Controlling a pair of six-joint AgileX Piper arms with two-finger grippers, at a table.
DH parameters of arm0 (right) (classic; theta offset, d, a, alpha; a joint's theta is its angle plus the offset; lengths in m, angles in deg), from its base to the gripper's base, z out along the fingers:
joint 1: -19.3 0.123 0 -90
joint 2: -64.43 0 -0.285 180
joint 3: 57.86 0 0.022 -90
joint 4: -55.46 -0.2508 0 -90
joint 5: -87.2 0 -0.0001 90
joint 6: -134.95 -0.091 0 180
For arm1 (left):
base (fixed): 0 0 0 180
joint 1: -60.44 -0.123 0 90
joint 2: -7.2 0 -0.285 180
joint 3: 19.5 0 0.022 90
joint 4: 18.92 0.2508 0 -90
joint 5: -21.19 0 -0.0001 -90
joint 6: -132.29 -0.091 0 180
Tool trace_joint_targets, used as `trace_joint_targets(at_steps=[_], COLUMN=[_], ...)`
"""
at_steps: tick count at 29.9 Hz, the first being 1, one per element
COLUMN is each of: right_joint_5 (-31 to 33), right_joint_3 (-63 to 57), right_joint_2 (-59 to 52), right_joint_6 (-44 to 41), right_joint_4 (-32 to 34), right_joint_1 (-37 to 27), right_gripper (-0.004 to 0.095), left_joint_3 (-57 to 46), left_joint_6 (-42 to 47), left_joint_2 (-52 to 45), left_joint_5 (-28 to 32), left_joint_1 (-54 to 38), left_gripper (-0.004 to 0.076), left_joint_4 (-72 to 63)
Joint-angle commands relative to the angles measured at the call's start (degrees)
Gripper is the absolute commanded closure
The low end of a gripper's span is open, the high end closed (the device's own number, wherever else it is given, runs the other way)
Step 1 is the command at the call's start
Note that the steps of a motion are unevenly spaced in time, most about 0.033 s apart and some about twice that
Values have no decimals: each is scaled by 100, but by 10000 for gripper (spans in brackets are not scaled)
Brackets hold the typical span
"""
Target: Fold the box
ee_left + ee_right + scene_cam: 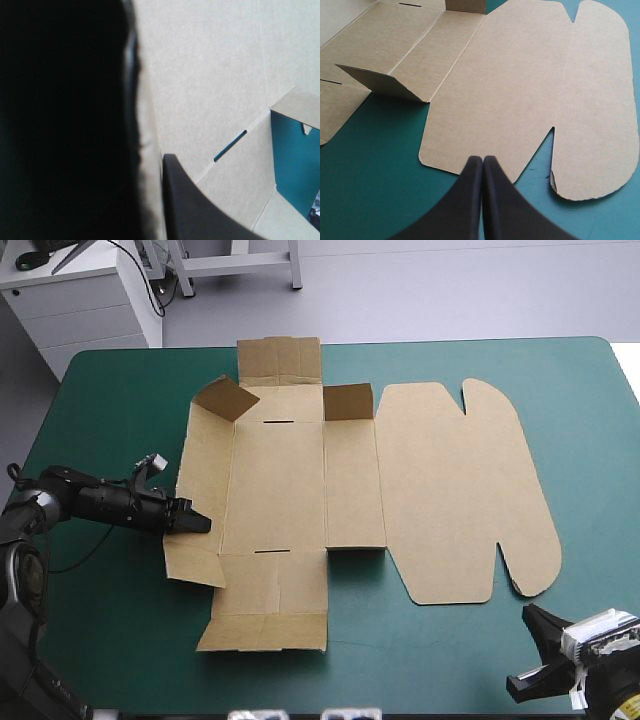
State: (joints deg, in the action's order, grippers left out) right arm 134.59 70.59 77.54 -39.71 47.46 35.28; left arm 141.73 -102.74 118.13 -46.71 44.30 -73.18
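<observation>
Left arm (100, 502) — matte black, built of round jointed segments, with a bulkier dark rounded housing (20, 575) at the base end. Left gripper (203, 525): black, tapering. Right gripper (483, 160) — two broad black curved fins, smooth, slight sheen. Right wrist (600, 638): pale, white-wrapped, with a yellow patch (630, 706) below.

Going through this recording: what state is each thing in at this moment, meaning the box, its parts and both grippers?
box: unfolded sheet, mostly flat, no walls tucked yet.
lid: flat.
corner flaps: raised from the sheet, tilted.
left gripper: shut on the box, at its left wall panel.
right gripper: shut, holding nothing, just short of the lid's near edge.
</observation>
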Motion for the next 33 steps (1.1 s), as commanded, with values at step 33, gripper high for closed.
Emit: trace_joint_targets(at_steps=[33], right_joint_5=[-420], right_joint_3=[151], right_joint_2=[70], right_joint_6=[16], right_joint_4=[-40], right_joint_1=[1], right_gripper=[927], left_joint_3=[4677], left_joint_6=[1950], left_joint_2=[-1434], left_joint_5=[-386], left_joint_1=[3880], left_gripper=[731], left_joint_4=[4361])
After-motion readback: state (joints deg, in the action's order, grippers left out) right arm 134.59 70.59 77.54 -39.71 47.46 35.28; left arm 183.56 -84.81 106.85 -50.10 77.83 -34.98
